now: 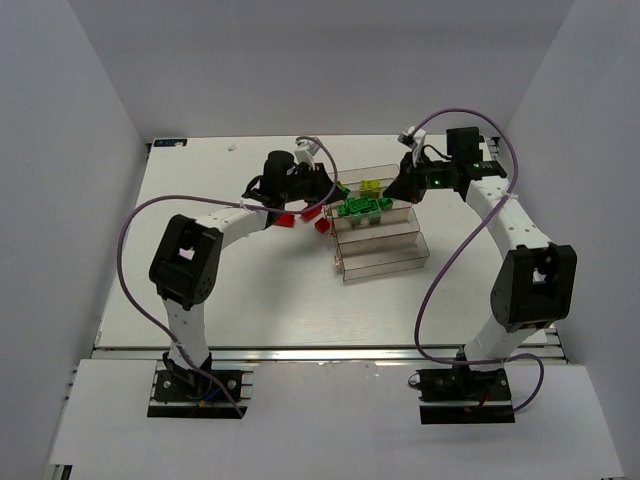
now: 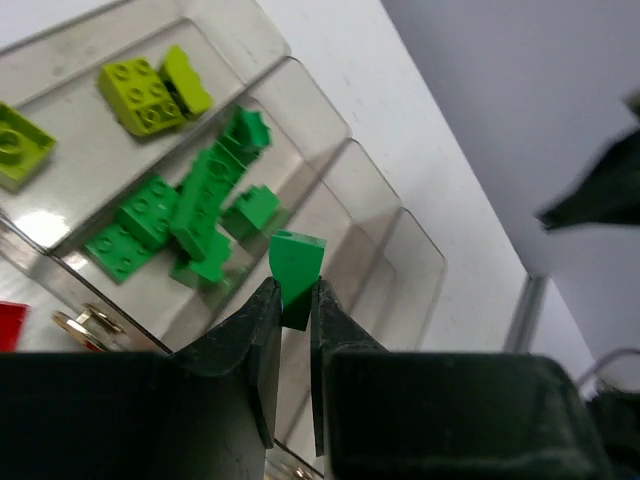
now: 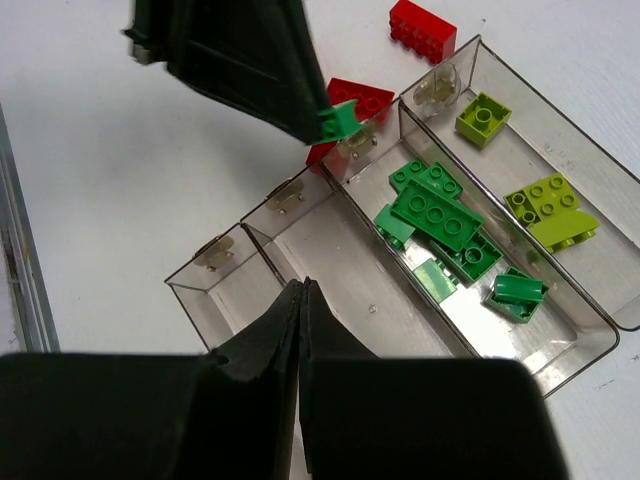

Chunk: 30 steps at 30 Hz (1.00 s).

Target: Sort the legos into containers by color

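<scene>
My left gripper point(image 2: 292, 290) is shut on a small green lego point(image 2: 296, 262) and holds it above the left end of the clear trays point(image 1: 385, 262); it also shows in the top view point(image 1: 328, 190). Several green legos point(image 2: 180, 220) lie in the second tray, and yellow-green legos point(image 2: 140, 95) lie in the far tray. The two nearer trays point(image 3: 215, 275) hold nothing. Red legos point(image 1: 283, 218) lie on the table left of the trays, also visible from the right wrist point(image 3: 422, 28). My right gripper point(image 3: 302, 285) is shut and empty, above the trays' right end. No purple lego shows.
White walls close in the white table point(image 1: 200, 290) at the back and on both sides. A metal rail point(image 1: 330, 350) runs along the table's near edge. Purple cables loop beside both arms.
</scene>
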Each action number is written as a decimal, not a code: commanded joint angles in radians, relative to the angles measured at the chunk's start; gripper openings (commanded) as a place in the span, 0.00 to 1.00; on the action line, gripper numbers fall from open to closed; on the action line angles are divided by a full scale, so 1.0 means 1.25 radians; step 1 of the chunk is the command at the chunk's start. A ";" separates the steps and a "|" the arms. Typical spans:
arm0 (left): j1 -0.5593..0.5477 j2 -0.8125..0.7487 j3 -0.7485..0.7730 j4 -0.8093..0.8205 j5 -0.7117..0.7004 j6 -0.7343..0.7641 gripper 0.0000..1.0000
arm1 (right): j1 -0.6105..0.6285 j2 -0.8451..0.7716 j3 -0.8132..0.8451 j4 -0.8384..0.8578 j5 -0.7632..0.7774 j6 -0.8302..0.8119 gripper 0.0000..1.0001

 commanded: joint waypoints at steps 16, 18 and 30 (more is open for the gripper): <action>-0.051 0.118 0.212 -0.242 -0.231 0.119 0.50 | -0.001 -0.044 -0.020 -0.007 0.001 -0.024 0.20; -0.051 0.115 0.210 -0.241 -0.235 0.119 0.55 | -0.001 -0.043 -0.019 -0.011 0.002 -0.028 0.21; -0.051 -0.061 0.114 -0.237 -0.317 0.110 0.43 | 0.016 -0.012 0.040 -0.148 -0.060 -0.236 0.48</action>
